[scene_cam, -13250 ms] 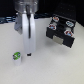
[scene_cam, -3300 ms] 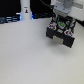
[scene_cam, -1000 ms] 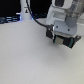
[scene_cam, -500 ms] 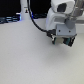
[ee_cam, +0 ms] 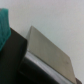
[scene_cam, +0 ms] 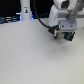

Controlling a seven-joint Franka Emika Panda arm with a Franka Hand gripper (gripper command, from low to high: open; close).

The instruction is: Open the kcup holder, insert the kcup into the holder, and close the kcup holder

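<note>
Hanging low over the kcup holder [scene_cam: 65, 36], with the fingers [scene_cam: 61, 33] down at its top front edge. Hard to say if spread, pressed together or pinching something: too blurry, so cannot tell.

Sits at the exterior view's right, far back on the white tabletop [scene_cam: 30, 55], that black box. Looks stiff and hard, and heavy enough to stay put if pulled on gently (maybe not if yanked). Best to take hold of a drawer by its pale handle.

Doesn't show up in the wrist view, the kcup; the green blur very close to the camera is a finger's pad. Probably not held, but only a guess. Tiny and light, with thin walls, easy to squash. Best to pinch softly by the sides, below the green top. Could slip, being smooth.

Counting up: one kcup holder, one kcup, one arm, with its tall white base [scene_cam: 25, 9] far off at the back, well apart from the box.
</note>
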